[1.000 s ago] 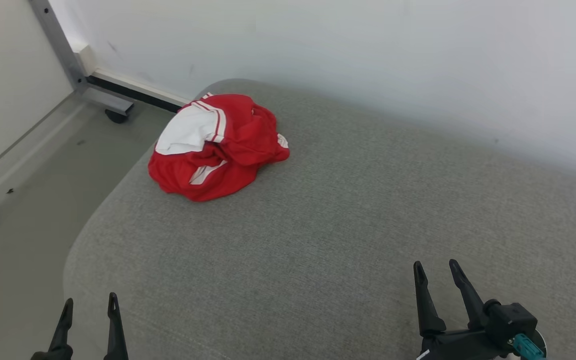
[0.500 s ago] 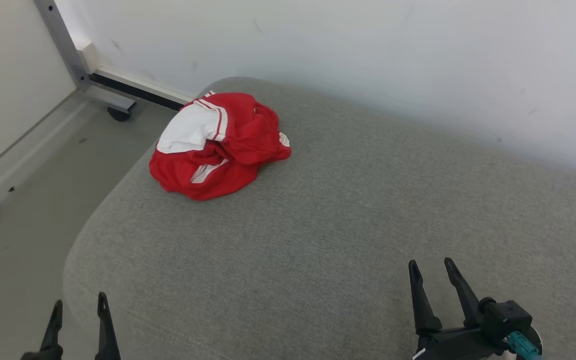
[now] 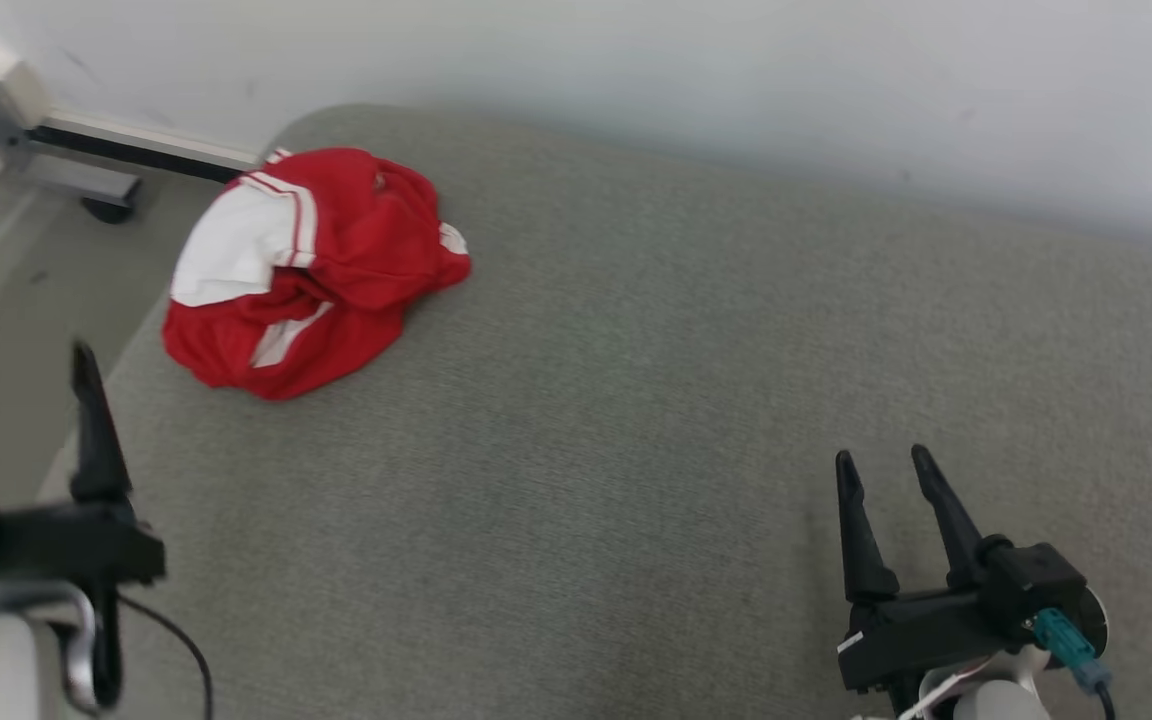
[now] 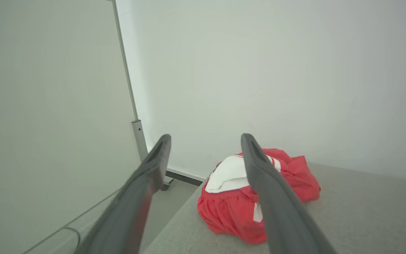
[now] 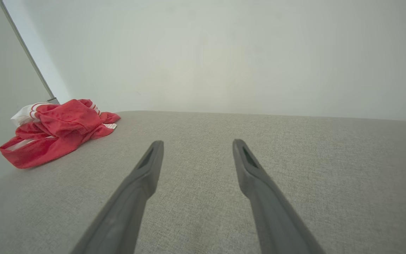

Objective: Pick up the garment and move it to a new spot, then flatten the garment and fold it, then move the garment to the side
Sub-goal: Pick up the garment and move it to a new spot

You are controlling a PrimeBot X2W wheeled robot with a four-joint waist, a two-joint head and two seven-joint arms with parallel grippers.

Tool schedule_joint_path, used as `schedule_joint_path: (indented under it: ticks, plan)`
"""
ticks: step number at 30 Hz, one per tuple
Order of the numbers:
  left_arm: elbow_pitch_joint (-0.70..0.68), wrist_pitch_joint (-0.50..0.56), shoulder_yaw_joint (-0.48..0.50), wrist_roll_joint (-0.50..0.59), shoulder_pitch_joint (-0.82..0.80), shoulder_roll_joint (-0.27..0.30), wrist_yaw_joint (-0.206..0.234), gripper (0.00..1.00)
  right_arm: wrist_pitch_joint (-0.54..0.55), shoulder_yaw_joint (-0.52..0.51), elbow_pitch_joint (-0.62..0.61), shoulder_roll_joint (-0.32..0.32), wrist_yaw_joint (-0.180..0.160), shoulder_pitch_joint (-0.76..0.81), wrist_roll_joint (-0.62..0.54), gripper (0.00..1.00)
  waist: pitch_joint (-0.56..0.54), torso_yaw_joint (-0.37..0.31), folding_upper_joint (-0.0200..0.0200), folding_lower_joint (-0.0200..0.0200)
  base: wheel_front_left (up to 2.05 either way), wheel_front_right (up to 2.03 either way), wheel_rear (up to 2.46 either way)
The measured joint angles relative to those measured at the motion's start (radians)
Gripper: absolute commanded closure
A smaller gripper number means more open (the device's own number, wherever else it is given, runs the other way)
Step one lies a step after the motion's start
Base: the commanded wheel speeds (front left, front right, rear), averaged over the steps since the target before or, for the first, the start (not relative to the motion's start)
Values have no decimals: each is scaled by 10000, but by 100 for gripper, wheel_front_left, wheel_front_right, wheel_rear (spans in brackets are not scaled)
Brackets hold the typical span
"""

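Left gripper, open and empty, is nearer the crumpled red garment, lying ahead to its right. Right gripper, open and empty too, is well apart.

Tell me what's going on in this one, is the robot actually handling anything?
Not yet. A crumpled red and white garment lies in a heap near the far left corner of a grey cushion, and nothing touches it. The left gripper is open and empty by the cushion's left edge, pointing toward the garment but apart from it. The right gripper is also open and empty, over bare fabric on the right. The pick-up has not begun.
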Motion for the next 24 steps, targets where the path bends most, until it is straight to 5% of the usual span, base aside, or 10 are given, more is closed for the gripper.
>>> schedule_joint_path:
  ticks: [24]
  plan:
    - [3777,727,-980,-1515,-3573,2945,-79,0,0,-568,-472,-13,0,-286,65,0,1611,-2882,1,-1,0,0,0]
